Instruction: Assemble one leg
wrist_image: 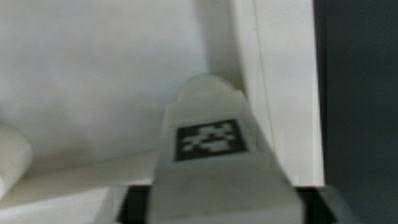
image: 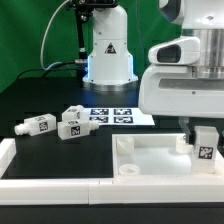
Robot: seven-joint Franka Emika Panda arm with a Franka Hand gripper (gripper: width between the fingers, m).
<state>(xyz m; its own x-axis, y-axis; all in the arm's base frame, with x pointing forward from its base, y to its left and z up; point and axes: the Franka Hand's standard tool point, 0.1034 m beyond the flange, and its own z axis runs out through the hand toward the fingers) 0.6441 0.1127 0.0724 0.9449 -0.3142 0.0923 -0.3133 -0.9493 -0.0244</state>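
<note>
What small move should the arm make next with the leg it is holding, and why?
Probably a short, slow turn about the leg's upright axis, to screw it in. The gripper holds a leg upright over the tabletop near its corner at the exterior view's right, and the wrist view shows the leg pointing at the white surface. Whether it is seated in a socket cannot be told.

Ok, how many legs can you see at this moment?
4. Three loose legs lie on the black table at the exterior view's left, one farther left, two beside it. The fourth leg is at the gripper over the tabletop. Others may be hidden.
</note>
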